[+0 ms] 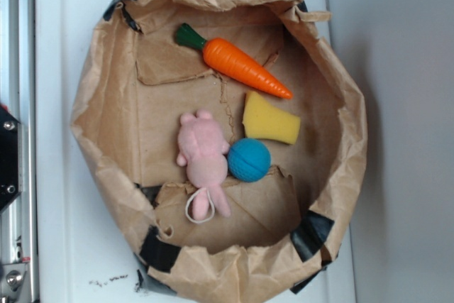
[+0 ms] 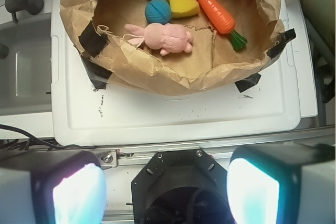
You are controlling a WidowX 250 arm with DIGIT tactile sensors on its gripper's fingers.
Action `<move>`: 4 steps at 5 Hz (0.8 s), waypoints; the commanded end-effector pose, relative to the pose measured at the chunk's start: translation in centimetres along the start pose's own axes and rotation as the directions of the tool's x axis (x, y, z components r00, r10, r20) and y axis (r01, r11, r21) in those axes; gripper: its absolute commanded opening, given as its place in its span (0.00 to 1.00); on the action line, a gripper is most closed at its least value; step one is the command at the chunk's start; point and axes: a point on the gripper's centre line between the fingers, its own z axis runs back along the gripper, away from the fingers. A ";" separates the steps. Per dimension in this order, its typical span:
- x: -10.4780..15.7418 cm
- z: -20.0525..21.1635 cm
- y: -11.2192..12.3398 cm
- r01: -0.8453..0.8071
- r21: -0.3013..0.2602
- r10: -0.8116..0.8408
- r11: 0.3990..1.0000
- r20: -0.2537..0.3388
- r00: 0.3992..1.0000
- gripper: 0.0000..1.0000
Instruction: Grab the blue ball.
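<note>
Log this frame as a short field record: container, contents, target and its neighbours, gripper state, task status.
container: brown paper bag, rolled down, taped at the rim, on a white surface
contents: blue ball, pink plush, yellow sponge, carrot
target: blue ball, against the plush's side, just below the sponge
gripper: open, outside the bag, far from the ball
status: ball not yet grabbed
</note>
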 end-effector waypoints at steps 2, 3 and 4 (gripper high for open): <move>0.6 -0.5 -1.1 -0.042 -0.020 0.043 0.999 0.047 0.998 1.00; 2.2 -2.1 -1.4 -0.100 -0.028 0.100 0.995 0.018 0.995 1.00; 4.2 -4.0 -0.8 -0.159 -0.005 0.159 0.987 -0.006 0.987 1.00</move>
